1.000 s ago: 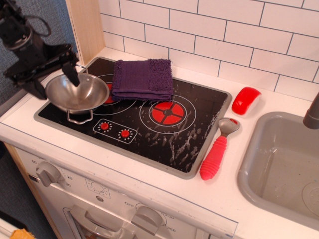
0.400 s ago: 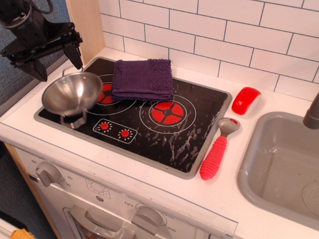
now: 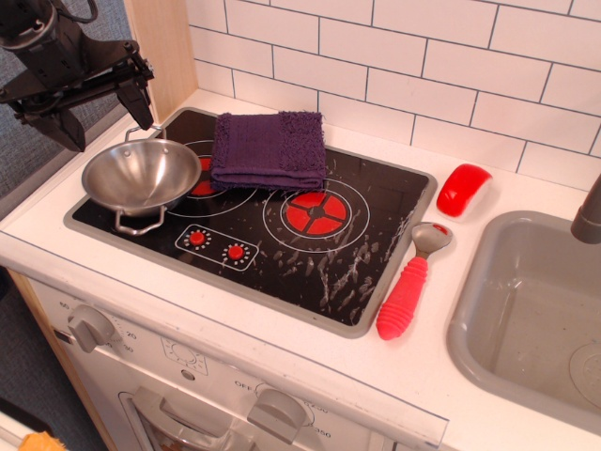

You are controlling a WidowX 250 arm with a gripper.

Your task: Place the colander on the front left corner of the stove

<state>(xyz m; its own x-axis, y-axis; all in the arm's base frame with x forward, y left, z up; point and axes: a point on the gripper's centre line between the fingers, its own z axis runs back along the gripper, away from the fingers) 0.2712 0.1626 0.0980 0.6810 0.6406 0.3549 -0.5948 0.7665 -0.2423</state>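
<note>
Gripper (image 3: 99, 115) sits above and just left-back of the stove's (image 3: 376, 272) left edge, jaws spread wide, nothing between them; one dark finger (image 3: 139, 101) hangs over the colander's rear rim, apart from it as far as I can tell. Colander (image 3: 141, 175) rests upright on the stove at its front left corner, covering most of the left burner ring, one wire handle pointing to the front edge, the other to the back. Purple folded cloth (image 3: 269, 148) lies on the stove's back edge, just right of the colander, overlapping the left burner. Two red dial marks (image 3: 216, 244) sit at the stove's front, right of the colander. Right burner (image 3: 316, 213) is uncovered. Off the stove's right rim: red-handled spoon (image 3: 410, 282) on the counter, red block (image 3: 463, 189) behind it, grey sink (image 3: 488, 310) furthest right.
</note>
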